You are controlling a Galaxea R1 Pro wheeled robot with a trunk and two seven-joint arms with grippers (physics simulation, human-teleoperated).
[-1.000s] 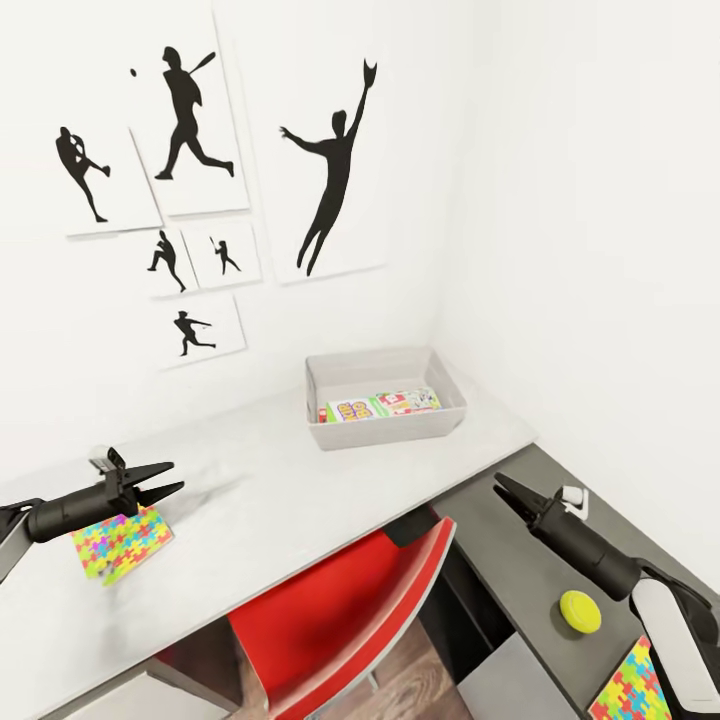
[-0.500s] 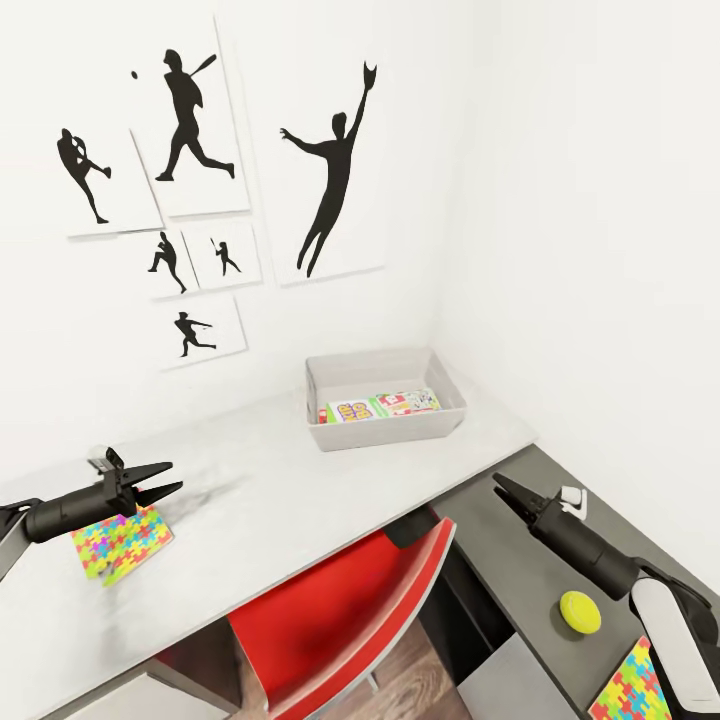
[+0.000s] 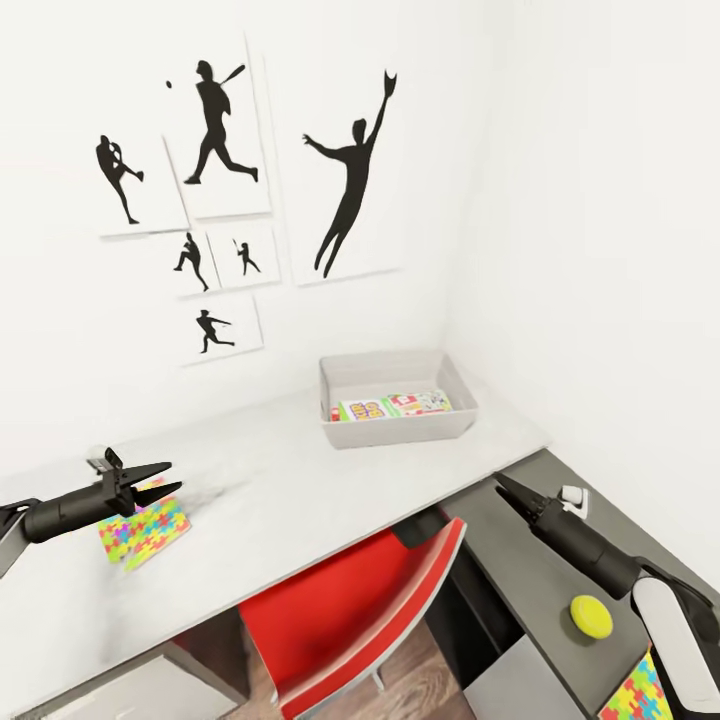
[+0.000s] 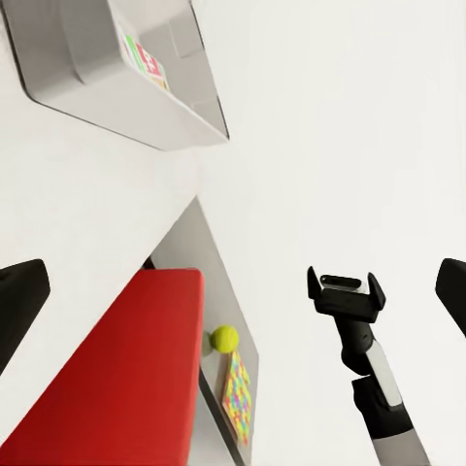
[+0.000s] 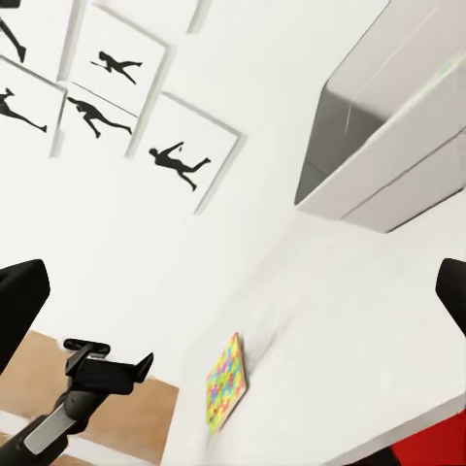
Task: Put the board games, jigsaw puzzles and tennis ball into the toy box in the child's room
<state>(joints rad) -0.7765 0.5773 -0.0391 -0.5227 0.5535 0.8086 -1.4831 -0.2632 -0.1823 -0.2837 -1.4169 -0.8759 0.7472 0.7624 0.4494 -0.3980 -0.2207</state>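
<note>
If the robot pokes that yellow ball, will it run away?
Probably. The tennis ball is round and sits loose on the flat dark desk section, with no visible edge to stop it, so a nudge would likely send it rolling. It looks small and light, so the right gripper should close gently.

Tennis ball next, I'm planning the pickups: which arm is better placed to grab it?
Probably the right. The tennis ball lies on the dark lower section beside the right arm, just behind the right pincer. The left pincer hangs open over a jigsaw puzzle, across the red chair.
</note>
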